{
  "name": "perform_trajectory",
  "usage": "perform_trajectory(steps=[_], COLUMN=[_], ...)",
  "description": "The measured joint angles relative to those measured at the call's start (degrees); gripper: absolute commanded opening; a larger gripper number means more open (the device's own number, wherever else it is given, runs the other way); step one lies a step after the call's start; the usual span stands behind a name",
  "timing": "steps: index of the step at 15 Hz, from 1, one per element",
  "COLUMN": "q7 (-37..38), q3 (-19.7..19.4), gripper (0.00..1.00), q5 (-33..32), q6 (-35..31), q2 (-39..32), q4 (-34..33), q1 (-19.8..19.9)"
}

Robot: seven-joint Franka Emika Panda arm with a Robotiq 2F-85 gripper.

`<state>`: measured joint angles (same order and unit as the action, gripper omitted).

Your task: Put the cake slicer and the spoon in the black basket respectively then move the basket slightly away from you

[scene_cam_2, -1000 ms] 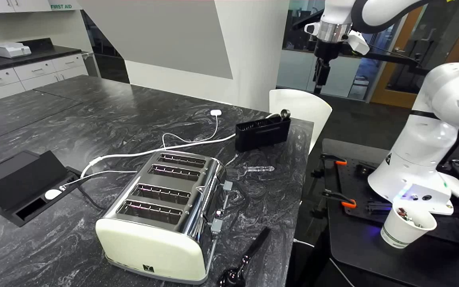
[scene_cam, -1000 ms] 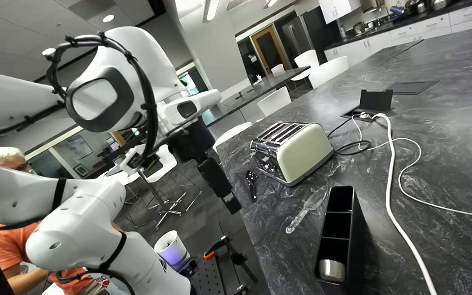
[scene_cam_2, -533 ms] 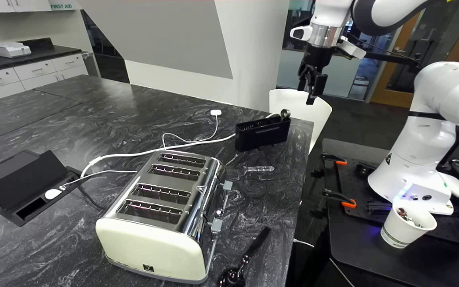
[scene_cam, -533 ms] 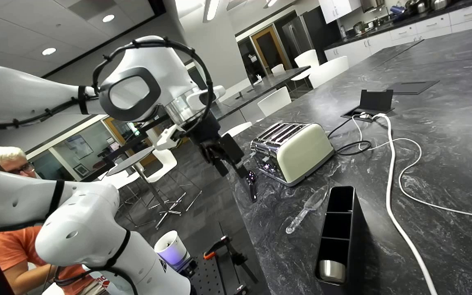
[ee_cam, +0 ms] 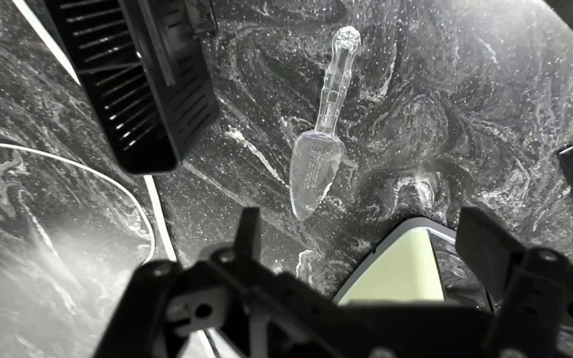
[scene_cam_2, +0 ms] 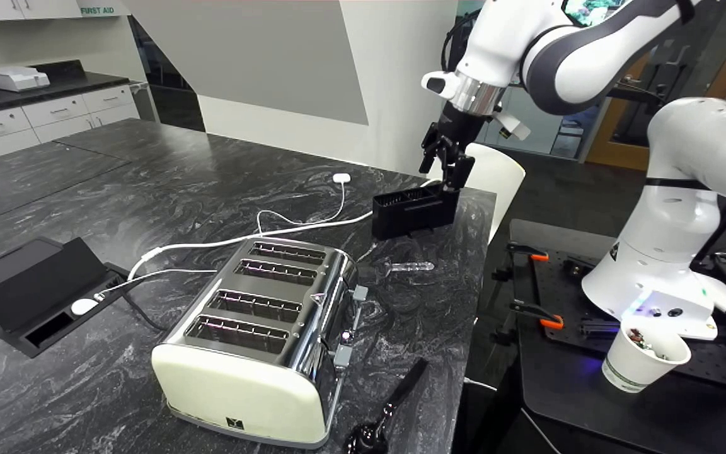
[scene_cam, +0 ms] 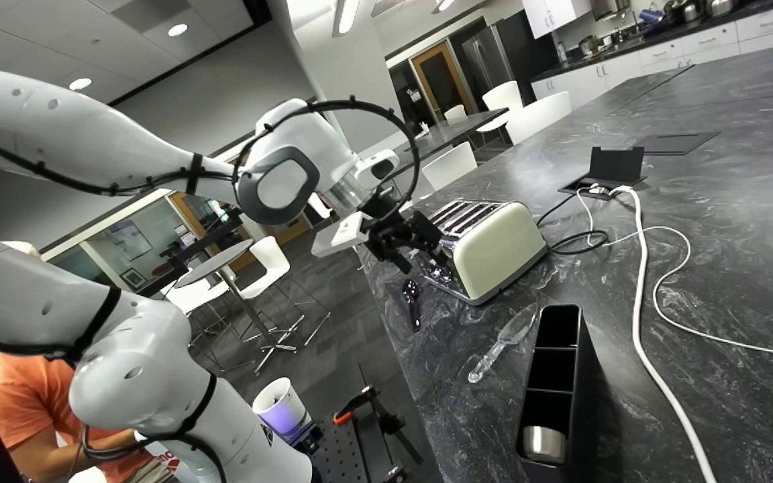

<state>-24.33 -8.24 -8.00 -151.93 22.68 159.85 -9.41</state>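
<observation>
Gripper (ee_cam: 359, 215) spread wide; cake slicer (ee_cam: 319, 149) beside black basket (ee_cam: 185, 102)

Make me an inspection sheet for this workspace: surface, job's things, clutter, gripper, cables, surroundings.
Surface: black marbled tabletop.
Job's things: clear cake slicer flat, apart from the black basket; black spoon near the tabletop's edge.
Clutter: cream four-slot toaster; unidentified metal item in the basket's end compartment.
Gripper: open, holding nothing.
Cables: white cables, one running past the basket; black cord by the toaster.
Surroundings: person in orange; paper cup by the robot's base.
</observation>
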Motion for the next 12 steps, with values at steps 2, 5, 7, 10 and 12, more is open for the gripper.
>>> perform_trajectory(steps=[2, 5, 7, 10, 12], q7=[-1.9, -3.8, -4.8, -4.8, -4.8], q3=[0.0, 0.1, 0.1, 0.2, 1.2], gripper=[1.00, 1.00, 1.00, 1.00, 1.00], q5=[1.5, 3.0, 3.9, 4.0, 4.0], q6=[-5.4, -10.8, -11.4, -11.5, -11.5], q2=[-5.9, -14.2, -17.5, -18.3, -18.4], q4=[0.1, 0.0, -0.6, -1.0, -1.0], q1=[-0.5, -0.6, -0.7, -0.7, 0.3])
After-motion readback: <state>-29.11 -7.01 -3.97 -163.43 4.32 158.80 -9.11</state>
